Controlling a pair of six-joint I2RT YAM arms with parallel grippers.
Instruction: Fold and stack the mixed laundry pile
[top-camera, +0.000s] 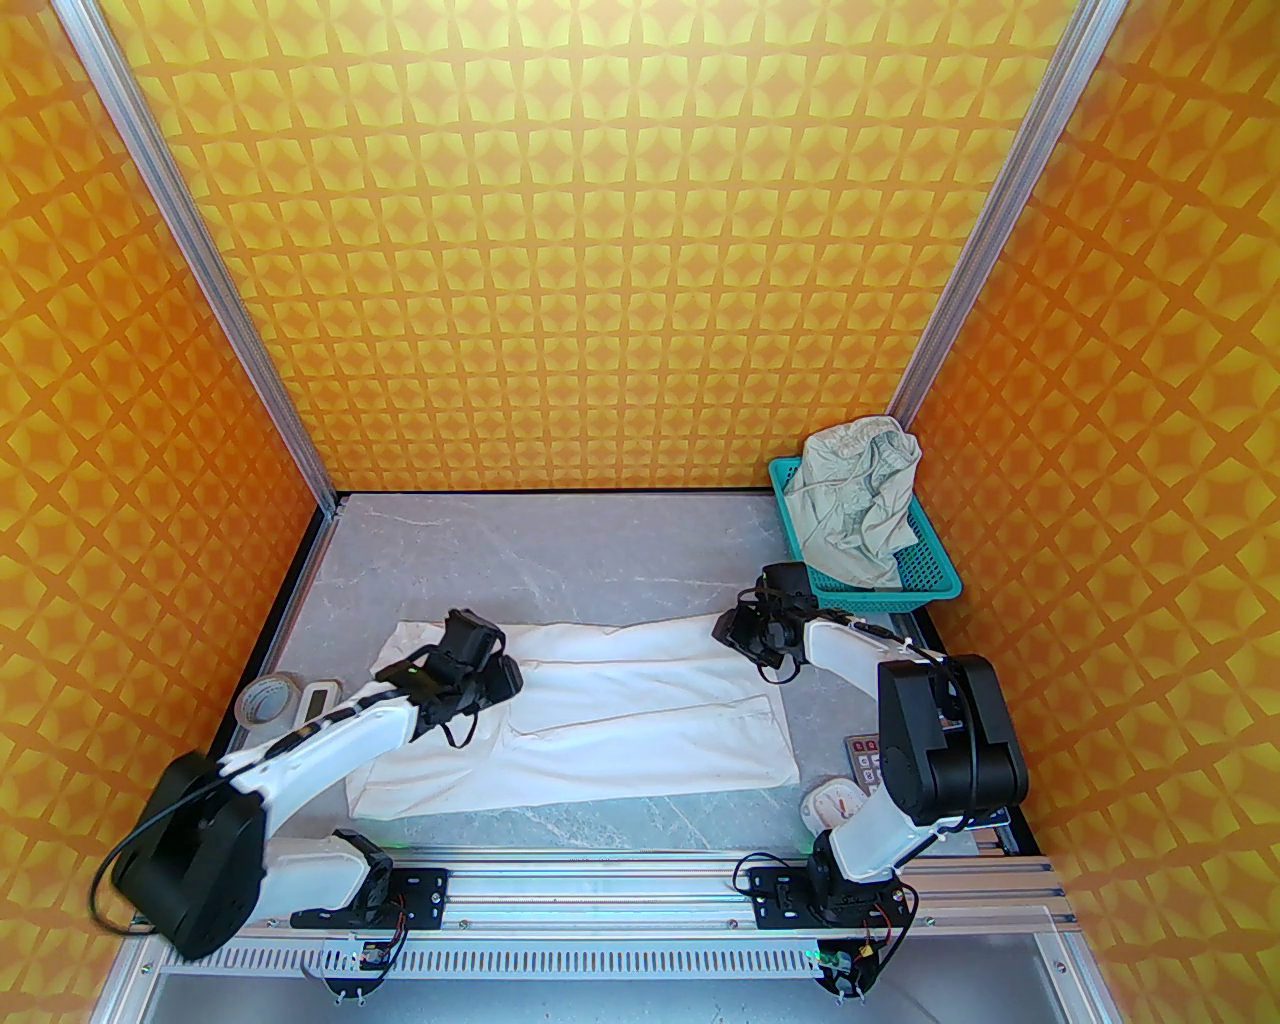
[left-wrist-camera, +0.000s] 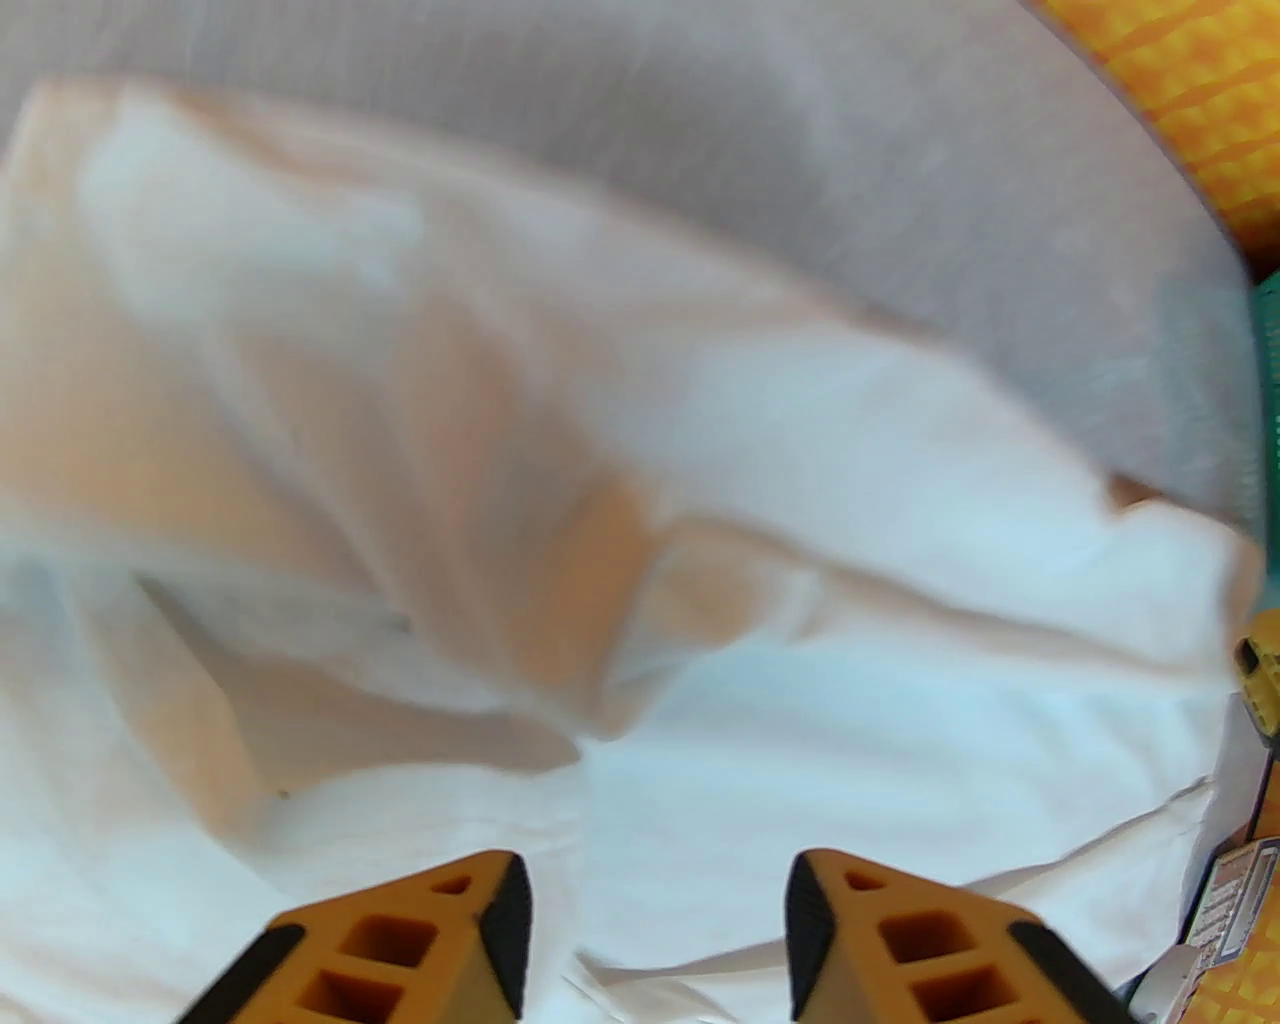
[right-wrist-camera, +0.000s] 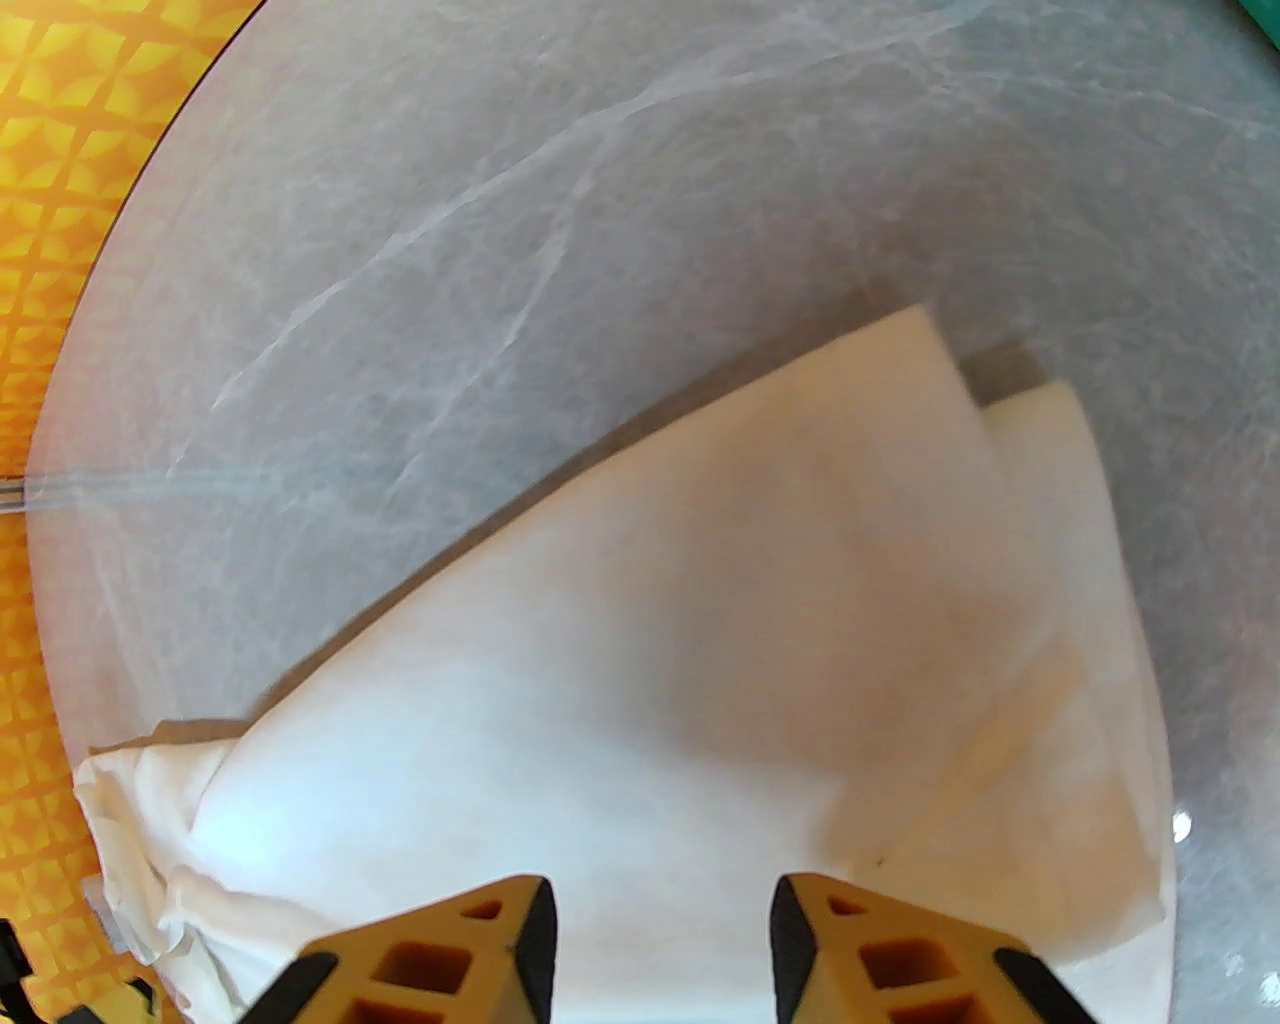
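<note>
The white T-shirt (top-camera: 650, 720) lies spread and partly folded across the grey table, its long sides turned in. My left gripper (top-camera: 510, 678) hovers over the shirt's left part. In the left wrist view its jaws (left-wrist-camera: 655, 940) stand open with nothing between them, above rumpled white cloth (left-wrist-camera: 800, 700). My right gripper (top-camera: 722, 632) is at the shirt's far right corner. The right wrist view shows it open (right-wrist-camera: 660, 950) just above the folded white edge (right-wrist-camera: 650, 700). The pale greenish shorts (top-camera: 860, 490) sit bunched in the teal basket (top-camera: 935, 585) at the back right.
A roll of tape (top-camera: 265, 700) and a small white device (top-camera: 320, 700) lie left of the shirt. A calculator and a round white timer (top-camera: 835, 805) lie near the right arm's base. Orange patterned walls close in three sides.
</note>
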